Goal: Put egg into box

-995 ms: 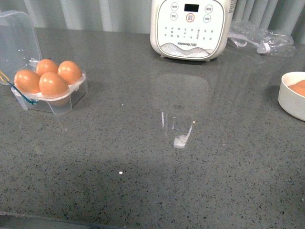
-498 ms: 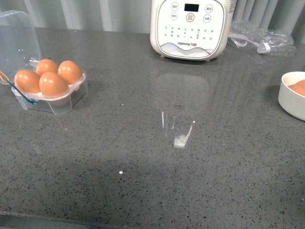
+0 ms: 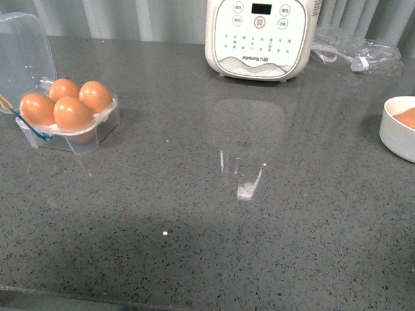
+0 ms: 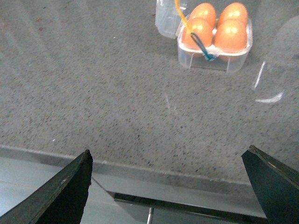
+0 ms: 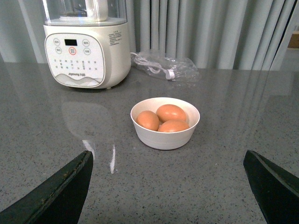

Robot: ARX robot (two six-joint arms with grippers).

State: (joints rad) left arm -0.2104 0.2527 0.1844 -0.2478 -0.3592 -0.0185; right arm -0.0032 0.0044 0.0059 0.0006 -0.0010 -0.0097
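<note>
A grey speckled counter (image 3: pixel 194 259) bears a box (image 3: pixel 97 133) at left, a cooker (image 3: pixel 259 45), a bag (image 3: pixel 350 48), and a bowl (image 3: pixel 395 139) at right.

Likely kitchen; granite counter (image 3: pixel 194 259), cooking appliance (image 3: pixel 258 39)

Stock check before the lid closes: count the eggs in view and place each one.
7. Four eggs fill the box, one per slot. Three lie in the bowl; more may be hidden beneath them.

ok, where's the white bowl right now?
Front view: the white bowl sits far right on the counter, partly cut off by the frame, nearer than the plastic bag and right of the white appliance.
</note>
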